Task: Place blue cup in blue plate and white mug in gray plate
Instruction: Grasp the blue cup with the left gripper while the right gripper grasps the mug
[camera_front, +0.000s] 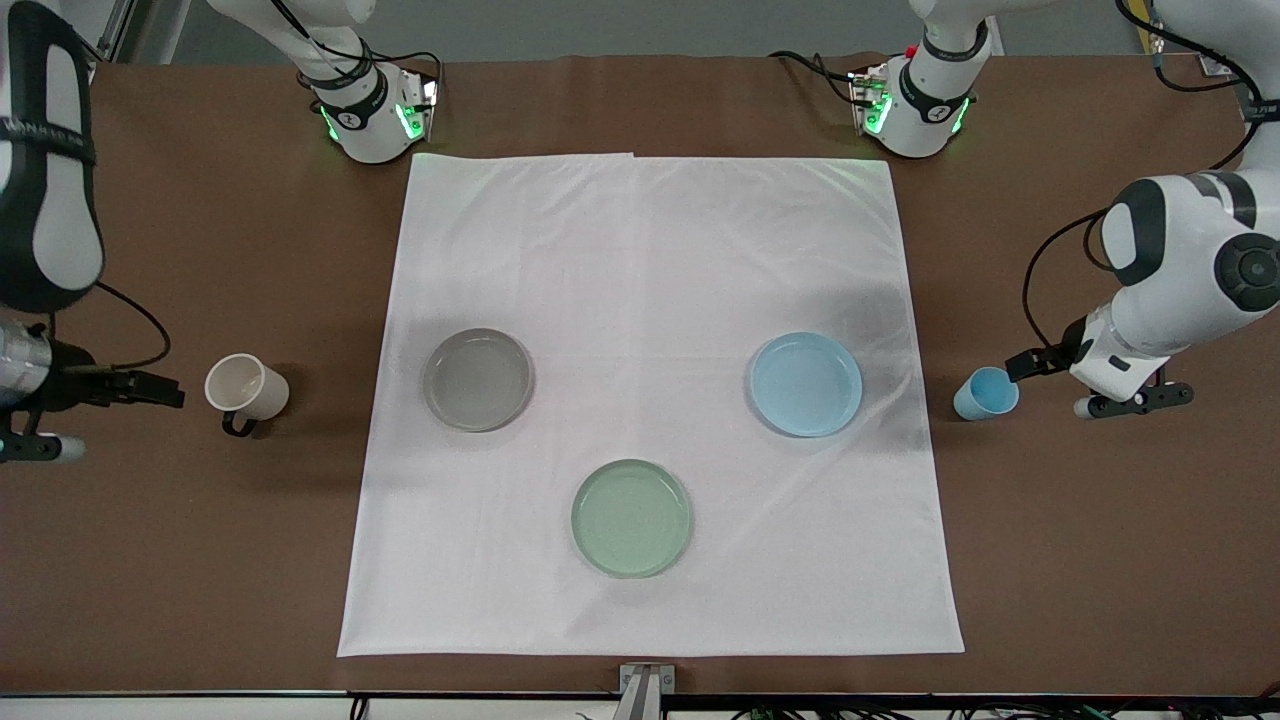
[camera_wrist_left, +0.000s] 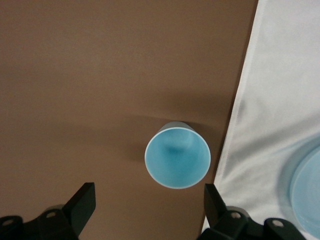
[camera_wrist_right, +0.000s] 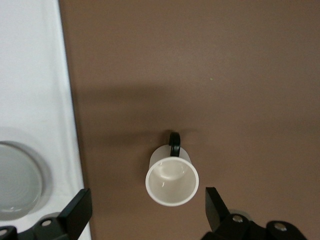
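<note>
The blue cup (camera_front: 986, 392) stands upright on the brown table beside the white cloth, toward the left arm's end; the blue plate (camera_front: 806, 384) lies empty on the cloth next to it. My left gripper (camera_front: 1022, 368) hovers open beside the cup, which shows just ahead of its spread fingers in the left wrist view (camera_wrist_left: 177, 156). The white mug (camera_front: 246, 388) stands off the cloth toward the right arm's end, its dark handle toward the front camera. The gray plate (camera_front: 478, 379) lies empty on the cloth. My right gripper (camera_front: 165, 390) is open beside the mug (camera_wrist_right: 172, 181).
A pale green plate (camera_front: 631, 517) lies on the white cloth (camera_front: 650, 250), nearer to the front camera than the other two plates. The cloth's edge and part of the blue plate (camera_wrist_left: 307, 195) show in the left wrist view, part of the gray plate (camera_wrist_right: 17, 180) in the right.
</note>
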